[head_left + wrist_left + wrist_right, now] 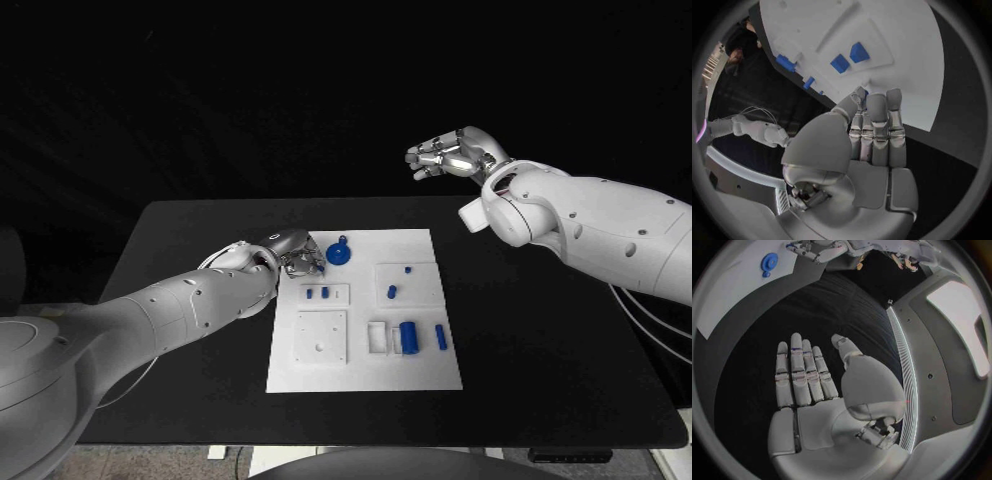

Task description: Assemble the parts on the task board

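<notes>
My left hand (pixel 293 250) sits at the far-left corner of the task board (pixel 364 372), thumb and fingers closed on a small blue part, just beside the round blue part (pixel 339 252). Right hand (pixel 453 154) is parked way off past the table's far edge, flat and empty, out of the way.

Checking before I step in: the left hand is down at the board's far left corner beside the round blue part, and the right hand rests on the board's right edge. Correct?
Not quite. The right hand is not on the task board; the head view shows it raised beyond the table's far edge, open and holding nothing. The left hand is at the far left corner beside the round blue part.
</notes>
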Available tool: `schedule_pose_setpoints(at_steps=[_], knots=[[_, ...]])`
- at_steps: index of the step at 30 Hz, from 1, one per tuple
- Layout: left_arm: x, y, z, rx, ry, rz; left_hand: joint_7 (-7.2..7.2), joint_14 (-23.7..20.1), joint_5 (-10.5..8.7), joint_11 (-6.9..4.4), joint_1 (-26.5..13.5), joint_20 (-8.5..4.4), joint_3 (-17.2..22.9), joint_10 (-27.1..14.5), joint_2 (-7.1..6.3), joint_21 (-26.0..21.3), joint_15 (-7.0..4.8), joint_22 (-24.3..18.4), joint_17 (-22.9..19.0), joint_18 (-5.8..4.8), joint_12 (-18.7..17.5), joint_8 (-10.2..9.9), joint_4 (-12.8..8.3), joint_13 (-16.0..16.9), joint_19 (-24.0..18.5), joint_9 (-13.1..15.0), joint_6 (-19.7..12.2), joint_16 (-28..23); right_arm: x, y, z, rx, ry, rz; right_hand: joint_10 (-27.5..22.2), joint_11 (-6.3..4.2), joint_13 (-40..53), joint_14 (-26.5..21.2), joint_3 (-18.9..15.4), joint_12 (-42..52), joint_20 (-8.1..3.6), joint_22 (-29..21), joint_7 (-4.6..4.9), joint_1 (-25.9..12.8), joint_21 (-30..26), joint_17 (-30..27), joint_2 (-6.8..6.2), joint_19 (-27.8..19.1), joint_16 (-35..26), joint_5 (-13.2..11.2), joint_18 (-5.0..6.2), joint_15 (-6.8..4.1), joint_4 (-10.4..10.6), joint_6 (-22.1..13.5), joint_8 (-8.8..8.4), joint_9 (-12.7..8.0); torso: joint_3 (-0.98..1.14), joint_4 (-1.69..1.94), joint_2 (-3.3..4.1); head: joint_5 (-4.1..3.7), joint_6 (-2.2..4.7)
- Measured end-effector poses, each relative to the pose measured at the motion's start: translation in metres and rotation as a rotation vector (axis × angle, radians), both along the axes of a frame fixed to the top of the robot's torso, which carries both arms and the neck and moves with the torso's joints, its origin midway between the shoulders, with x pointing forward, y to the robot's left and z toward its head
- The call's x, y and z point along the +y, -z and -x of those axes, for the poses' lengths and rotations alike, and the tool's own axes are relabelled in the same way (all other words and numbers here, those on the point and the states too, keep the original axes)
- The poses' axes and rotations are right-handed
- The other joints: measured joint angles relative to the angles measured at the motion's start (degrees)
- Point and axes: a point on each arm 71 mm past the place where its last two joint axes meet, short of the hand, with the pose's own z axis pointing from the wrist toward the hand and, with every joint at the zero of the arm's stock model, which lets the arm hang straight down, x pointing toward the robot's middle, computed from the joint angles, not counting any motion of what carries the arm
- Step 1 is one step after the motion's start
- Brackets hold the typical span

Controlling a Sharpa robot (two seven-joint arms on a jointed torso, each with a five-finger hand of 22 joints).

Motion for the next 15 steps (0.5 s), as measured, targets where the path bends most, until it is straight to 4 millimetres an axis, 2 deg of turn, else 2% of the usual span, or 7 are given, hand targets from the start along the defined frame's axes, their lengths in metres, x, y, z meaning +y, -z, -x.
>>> schedule_pose_setpoints(at_steps=[15], knots=[[-0.0019, 0.0009, -0.0004, 0.025, 0.008, -0.015, 0.11, 0.00, 0.22, 0.01, -0.05, 0.00, 0.13, -0.01, -0.06, 0.00, 0.01, 0.00, -0.01, -0.01, -0.15, -0.20, -0.13, -0.03, 0.00, 0.03, 0.11, 0.00, 0.0005, 0.0001, -0.0001, 0.000, -0.001, 0.000, 0.00, 0.00, 0.00, 0.00, 0.00, 0.00, 0.00, 0.00, 0.00, 0.00, 0.00, 0.00, 0.00, 0.00, 0.00, 0.00, 0.00, 0.00, 0.00, 0.00, 0.00, 0.00, -0.04, 0.04, -0.01, -0.09, -0.14]])
